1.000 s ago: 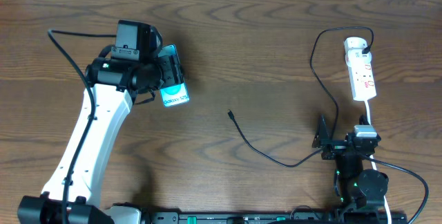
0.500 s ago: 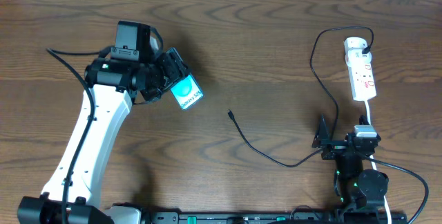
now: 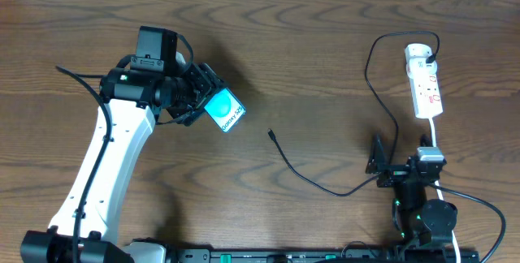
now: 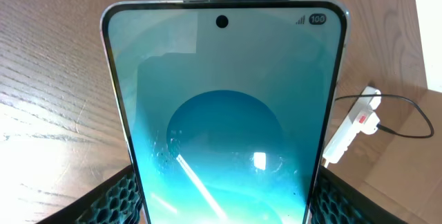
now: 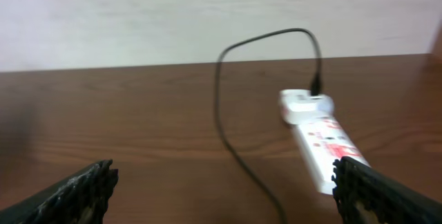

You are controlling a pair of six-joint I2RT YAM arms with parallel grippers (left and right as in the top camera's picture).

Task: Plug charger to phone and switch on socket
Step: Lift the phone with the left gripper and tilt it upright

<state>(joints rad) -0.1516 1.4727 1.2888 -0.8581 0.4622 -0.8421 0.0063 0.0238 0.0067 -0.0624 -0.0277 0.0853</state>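
Note:
My left gripper (image 3: pixel 201 99) is shut on the phone (image 3: pixel 225 111), holding it off the table by its edges, with the teal screen facing up and the free end pointing right. In the left wrist view the phone (image 4: pixel 224 106) fills the frame between the two fingers (image 4: pixel 114 200). The charger's black tip (image 3: pixel 270 134) lies on the table right of the phone, apart from it. Its cable (image 3: pixel 325 188) loops round to the socket (image 3: pixel 426 84) at the far right. My right gripper (image 3: pixel 404 153) stands open below the socket. Nothing lies between the right gripper (image 5: pixel 224 189) fingers.
The white cord (image 3: pixel 435 137) runs from the socket down past my right arm. In the right wrist view the socket (image 5: pixel 321 137) lies ahead on the right and the black cable (image 5: pixel 228 113) crosses the wooden table (image 5: pixel 138 134). The left wrist view also catches the socket (image 4: pixel 352 124).
My left gripper has turned and carried the phone rightward, toward the charger tip; the phone's free end now points right instead of down. The right arm has not moved.

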